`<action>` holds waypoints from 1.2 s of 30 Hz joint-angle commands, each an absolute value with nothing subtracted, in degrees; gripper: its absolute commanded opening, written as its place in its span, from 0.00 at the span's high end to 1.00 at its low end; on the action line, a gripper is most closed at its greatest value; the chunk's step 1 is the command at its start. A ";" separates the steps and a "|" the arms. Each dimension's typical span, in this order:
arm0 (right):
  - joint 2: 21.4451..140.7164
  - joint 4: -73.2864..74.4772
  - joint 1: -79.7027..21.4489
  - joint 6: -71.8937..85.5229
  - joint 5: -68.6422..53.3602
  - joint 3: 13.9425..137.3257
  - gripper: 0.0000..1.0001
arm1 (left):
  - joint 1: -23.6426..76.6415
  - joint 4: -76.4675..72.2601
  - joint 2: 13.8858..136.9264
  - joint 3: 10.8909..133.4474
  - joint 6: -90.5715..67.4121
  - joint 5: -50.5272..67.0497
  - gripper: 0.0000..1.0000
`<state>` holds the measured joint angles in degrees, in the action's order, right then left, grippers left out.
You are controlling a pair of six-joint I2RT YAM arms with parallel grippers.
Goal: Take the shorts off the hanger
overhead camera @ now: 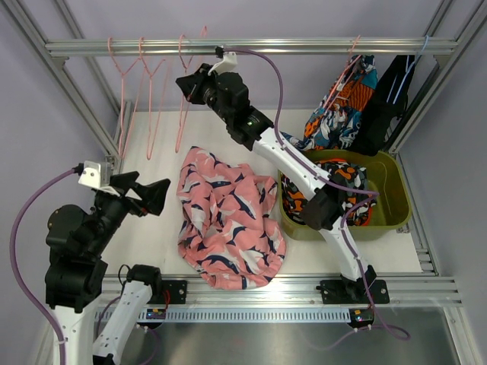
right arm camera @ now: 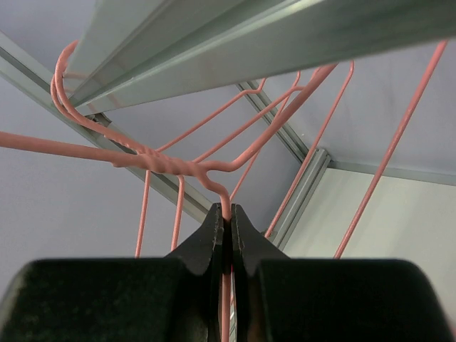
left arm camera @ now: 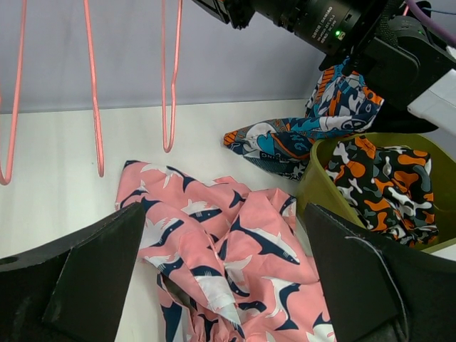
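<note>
**Empty hanger pinched at the rail; two pairs are judged left to be taken down**

**Top external view.** The right gripper (overhead camera: 186, 82) is seen up at the rail (overhead camera: 304, 47), above the far left part of the tabletop (overhead camera: 152, 137), among the bare pink hangers (overhead camera: 152, 84). The left gripper (overhead camera: 144, 190) is found near the left edge, with its jaws spread wide and empty. The pink shorts (overhead camera: 224, 220) lie loose in the middle, toward the near edge. The camouflage shorts (overhead camera: 342, 186) are in the olive bin (overhead camera: 392, 194) by the right edge. Above the far right corner, the teal print shorts (overhead camera: 342, 106) and the black shorts (overhead camera: 384, 103) are seen hanging from the rail.

**Left wrist view.** Nothing is held between the open jaws, and the pink shorts (left arm camera: 214, 235) are seen below them. The lower end of the teal print shorts (left arm camera: 306, 135) is shown resting on the tabletop just beside the bin (left arm camera: 320, 185), which is hard to read from above.

**Right wrist view.** Only here is the grip shown. The jaws of the right gripper (right arm camera: 229, 214) are closed on the wire of the gripped hanger (right arm camera: 178, 167), just below its twisted neck. Its hook appears to be over the rail (right arm camera: 249, 35). No shorts are visible here. The wire should be released slowly and without side pull, so that the hook is not dragged off. The next pair should then be taken by the fabric, not by the wire.
</note>
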<state>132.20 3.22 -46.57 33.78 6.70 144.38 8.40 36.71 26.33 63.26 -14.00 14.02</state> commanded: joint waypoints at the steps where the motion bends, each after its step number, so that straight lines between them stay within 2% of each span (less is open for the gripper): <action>1: 131.49 0.62 -45.70 34.19 8.26 143.54 0.95 | 8.53 36.39 24.96 64.60 -14.94 13.10 0.01; 7: 126.65 -2.63 -45.70 34.37 4.14 133.08 0.85 | 8.53 34.81 24.61 62.76 -15.56 13.80 0.01; 19: 125.42 -4.13 -45.88 34.63 3.08 134.38 0.86 | 8.53 34.63 24.61 62.58 -15.12 14.59 0.01; 24: 125.42 -4.39 -45.79 34.37 2.73 134.56 0.72 | 8.53 34.37 24.52 62.32 -15.29 14.68 0.01; 30: 123.14 -6.24 -45.88 32.79 1.23 129.91 0.63 | 8.53 34.10 24.61 62.14 -15.29 14.68 0.01; 34: 120.86 -9.30 -45.97 28.75 -3.24 126.31 0.49 | 8.53 33.66 24.79 62.05 -15.29 14.94 0.01; 36: 119.10 -10.54 -45.97 24.97 -5.61 124.46 0.35 | 8.53 33.49 24.87 62.05 -15.29 15.03 0.01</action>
